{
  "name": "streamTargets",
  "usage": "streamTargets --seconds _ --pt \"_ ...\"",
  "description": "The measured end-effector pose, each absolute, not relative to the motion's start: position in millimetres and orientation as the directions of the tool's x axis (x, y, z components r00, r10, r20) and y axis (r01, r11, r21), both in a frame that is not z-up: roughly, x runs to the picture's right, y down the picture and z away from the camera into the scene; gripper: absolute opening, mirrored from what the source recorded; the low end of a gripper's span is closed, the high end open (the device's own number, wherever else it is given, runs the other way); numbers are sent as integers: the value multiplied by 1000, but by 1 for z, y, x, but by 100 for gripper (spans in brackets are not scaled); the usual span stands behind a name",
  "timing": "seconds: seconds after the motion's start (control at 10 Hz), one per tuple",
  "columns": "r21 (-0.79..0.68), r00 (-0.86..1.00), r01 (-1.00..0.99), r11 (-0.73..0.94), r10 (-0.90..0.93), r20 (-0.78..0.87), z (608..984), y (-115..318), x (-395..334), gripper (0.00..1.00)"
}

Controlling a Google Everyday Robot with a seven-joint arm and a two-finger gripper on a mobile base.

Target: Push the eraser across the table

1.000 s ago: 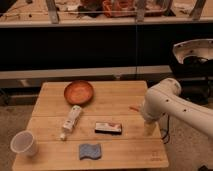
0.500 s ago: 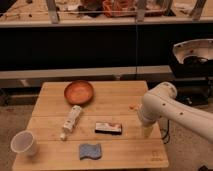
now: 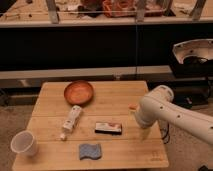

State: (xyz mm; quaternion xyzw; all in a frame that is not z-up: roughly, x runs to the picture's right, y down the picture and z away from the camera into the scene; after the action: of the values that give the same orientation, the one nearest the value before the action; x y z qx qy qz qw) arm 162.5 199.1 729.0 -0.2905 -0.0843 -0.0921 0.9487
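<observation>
The eraser (image 3: 108,128), a flat block with a white top and a reddish mark, lies on the light wooden table (image 3: 117,150) slightly right of its middle. My white arm reaches in from the right over the table's right edge. Its gripper (image 3: 144,131) points down just to the right of the eraser, a short gap away and touching nothing. The bulk of the arm hides most of the gripper. Nothing is held.
A brown bowl (image 3: 78,92) sits at the back of the table. A white capped tube (image 3: 72,119) lies left of the eraser, a blue sponge (image 3: 90,151) lies near the front edge, and a white cup (image 3: 23,144) stands at the front left corner.
My arm has shifted left and a little lower, bringing the gripper closer to the eraser's right end. The eraser and the other objects have not moved.
</observation>
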Motion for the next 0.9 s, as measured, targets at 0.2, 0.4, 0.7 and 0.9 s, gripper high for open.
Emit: streamTargets --seconds 0.2,0.4,0.7,0.9 --pt "-534 966 234 813 -131 225 732 203 157 80" --pt "-533 963 239 812 -130 235 733 208 154 80" --pt "-532 960 248 809 -133 245 734 213 149 80" --pt "-533 959 252 808 -133 251 735 216 146 80"
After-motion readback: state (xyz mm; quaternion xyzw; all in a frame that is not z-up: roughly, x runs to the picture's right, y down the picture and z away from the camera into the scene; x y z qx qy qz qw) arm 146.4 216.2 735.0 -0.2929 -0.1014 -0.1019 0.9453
